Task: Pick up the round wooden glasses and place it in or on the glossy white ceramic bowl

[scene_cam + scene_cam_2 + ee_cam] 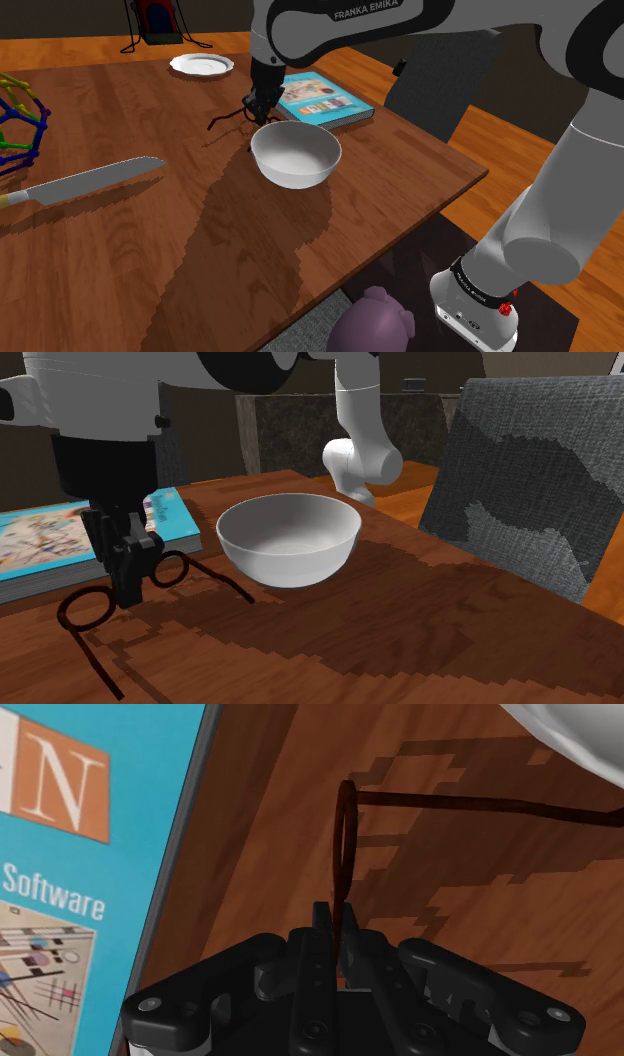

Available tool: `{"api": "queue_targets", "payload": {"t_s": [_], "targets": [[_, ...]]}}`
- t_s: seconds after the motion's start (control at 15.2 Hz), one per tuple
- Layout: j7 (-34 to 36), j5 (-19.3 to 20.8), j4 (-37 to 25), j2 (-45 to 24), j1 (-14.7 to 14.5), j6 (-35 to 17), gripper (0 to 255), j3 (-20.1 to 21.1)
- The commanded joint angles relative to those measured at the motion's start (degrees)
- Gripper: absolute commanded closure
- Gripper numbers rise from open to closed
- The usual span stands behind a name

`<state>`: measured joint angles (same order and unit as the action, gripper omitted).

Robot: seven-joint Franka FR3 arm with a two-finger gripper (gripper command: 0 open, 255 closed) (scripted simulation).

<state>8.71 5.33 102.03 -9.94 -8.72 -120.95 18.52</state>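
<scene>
Here the white arm [560,190] rises from its stand at the shoulder view's lower right, arches over the wooden surface [150,270] and turns its black hand straight down beside the bowl [296,155]; the jaws are clenched on the glasses [342,854], pinching the thin dark-brown frame at the bridge, between the two round rims; in the wrist view one rim stands edge-on just beyond the jaws and a temple arm runs off from it towards the bowl [585,734].

In the second exterior view the glasses [218,579] spread to either side of the hand, their temple arms unfolded and low over the wood; whether the frame rests on the surface or hangs just above it I cannot tell; the glasses are outside the bowl [288,537], just beside its wall, between it and a teal-covered book [60,542] that lies flat.

The bowl is white and glossy, upright, its smooth inside plain down to the bottom; the arm's shadow falls across the wood around it.

Farther along the surface in the shoulder view a small white plate [202,65] lies flat, well apart from the bowl; a long knife [90,183] lies towards that view's left, near a coloured wire ball [15,120] at the edge.
</scene>
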Motion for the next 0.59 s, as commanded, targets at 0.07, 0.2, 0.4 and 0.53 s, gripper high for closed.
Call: {"api": "queue_targets", "payload": {"t_s": [0.07, 0.2, 0.4, 0.53], "targets": [[-0.1, -0.2, -1.2, 0.3, 0.0, 1.4, 255, 0.0], [-0.3, -0.3, -2.4, 0.6, 0.0, 2.9, 255, 0.1], [-0.4, -0.5, -4.3, 0.8, 0.0, 5.1, 255, 0.1], [-0.5, -0.6, -5.7, 1.0, 0.0, 6.6, 255, 0.2]]}}
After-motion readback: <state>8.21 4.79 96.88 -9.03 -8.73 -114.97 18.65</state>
